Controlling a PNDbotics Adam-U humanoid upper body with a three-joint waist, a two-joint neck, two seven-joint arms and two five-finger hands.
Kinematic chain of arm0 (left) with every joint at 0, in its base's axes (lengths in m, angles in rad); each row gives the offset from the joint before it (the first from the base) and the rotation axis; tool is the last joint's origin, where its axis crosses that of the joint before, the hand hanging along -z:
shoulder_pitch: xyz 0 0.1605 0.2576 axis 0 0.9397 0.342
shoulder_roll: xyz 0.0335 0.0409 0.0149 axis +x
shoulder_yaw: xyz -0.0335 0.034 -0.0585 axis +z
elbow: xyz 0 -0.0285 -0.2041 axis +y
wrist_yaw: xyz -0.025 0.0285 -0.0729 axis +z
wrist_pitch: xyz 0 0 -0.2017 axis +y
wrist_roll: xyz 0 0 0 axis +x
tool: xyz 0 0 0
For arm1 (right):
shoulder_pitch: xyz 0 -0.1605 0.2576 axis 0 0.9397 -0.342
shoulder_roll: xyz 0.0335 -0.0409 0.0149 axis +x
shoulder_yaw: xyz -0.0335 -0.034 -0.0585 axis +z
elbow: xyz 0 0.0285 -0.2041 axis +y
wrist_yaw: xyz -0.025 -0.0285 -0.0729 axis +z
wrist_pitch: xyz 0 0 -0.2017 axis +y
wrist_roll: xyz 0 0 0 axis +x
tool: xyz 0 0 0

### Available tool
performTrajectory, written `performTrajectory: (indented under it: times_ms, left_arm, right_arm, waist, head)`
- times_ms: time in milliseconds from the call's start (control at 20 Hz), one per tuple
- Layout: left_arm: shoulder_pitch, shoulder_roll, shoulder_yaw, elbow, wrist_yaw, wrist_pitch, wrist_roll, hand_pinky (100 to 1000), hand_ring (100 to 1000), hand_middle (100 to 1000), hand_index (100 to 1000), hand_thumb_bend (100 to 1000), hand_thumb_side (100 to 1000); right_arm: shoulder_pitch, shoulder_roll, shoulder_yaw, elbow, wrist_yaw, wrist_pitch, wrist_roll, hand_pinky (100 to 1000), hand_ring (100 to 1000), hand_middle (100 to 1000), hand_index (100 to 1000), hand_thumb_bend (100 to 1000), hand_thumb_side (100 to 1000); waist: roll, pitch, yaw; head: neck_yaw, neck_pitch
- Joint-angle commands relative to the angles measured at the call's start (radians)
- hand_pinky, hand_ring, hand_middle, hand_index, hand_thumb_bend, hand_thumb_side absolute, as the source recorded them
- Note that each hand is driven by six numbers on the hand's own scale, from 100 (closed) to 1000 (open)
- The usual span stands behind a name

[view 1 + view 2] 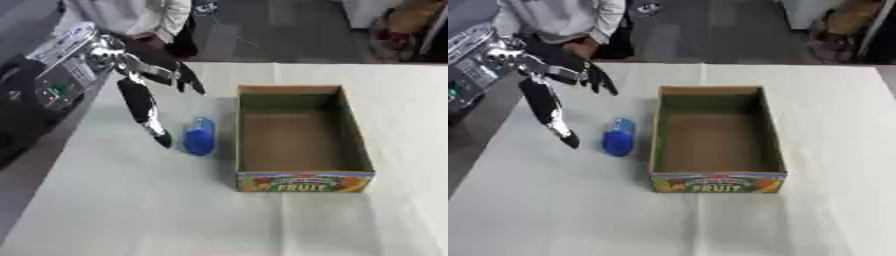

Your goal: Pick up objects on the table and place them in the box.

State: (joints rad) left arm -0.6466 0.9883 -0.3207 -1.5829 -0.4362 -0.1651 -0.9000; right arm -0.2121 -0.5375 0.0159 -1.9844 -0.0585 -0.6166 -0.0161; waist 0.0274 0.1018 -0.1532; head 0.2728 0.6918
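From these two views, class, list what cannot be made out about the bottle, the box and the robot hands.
- Bottle: label and cap blurred in both views; upright or lying down unclear.
- Box: only "FRUIT" reads on the front; the pictures beside it are blurred.
- Left robot hand: fingers spread; not touching the bottle.
- Right robot hand: outside both views.
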Motion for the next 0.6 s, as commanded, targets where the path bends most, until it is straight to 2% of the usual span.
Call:
performTrajectory:
  times_ms: [50, 200, 350, 500, 600]
  left_arm:
    - [-0.031, 0.005, -0.006, 0.028, 0.0, -0.005, -0.007, 792, 811, 936, 986, 751, 536]
    - [-0.044, -0.007, -0.016, 0.064, 0.057, -0.006, -0.003, 740, 779, 921, 974, 749, 559]
    - [-0.057, -0.008, -0.02, 0.083, 0.077, 0.007, 0.042, 744, 761, 914, 963, 756, 580]
    - [-0.065, -0.007, -0.035, 0.094, 0.042, 0.052, 0.114, 683, 736, 899, 953, 744, 611]
    - [-0.069, -0.01, -0.054, 0.103, 0.021, 0.102, 0.148, 631, 706, 893, 945, 721, 614]
  right_arm:
    - [-0.005, -0.029, -0.004, -0.016, 0.001, -0.003, 0.003, 222, 508, 501, 598, 100, 891]
    - [-0.006, -0.029, -0.003, -0.016, 0.0, -0.002, 0.004, 222, 508, 501, 597, 100, 891]
    - [-0.007, -0.03, -0.003, -0.016, -0.002, -0.002, 0.004, 222, 508, 501, 598, 100, 891]
    - [-0.007, -0.031, -0.003, -0.016, -0.003, -0.002, 0.006, 222, 508, 501, 598, 100, 891]
    - [-0.008, -0.031, -0.002, -0.016, -0.003, -0.003, 0.008, 222, 509, 501, 598, 100, 891]
  waist:
    - [-0.001, -0.015, -0.002]
    - [0.0, -0.015, -0.003]
    - [0.001, -0.015, -0.005]
    - [0.002, -0.015, -0.006]
    - [0.003, -0.015, -0.007]
  head:
    - [0.005, 0.01]
    - [0.009, 0.019]
    - [0.009, 0.026]
    - [0.008, 0.03]
    - [0.009, 0.032]
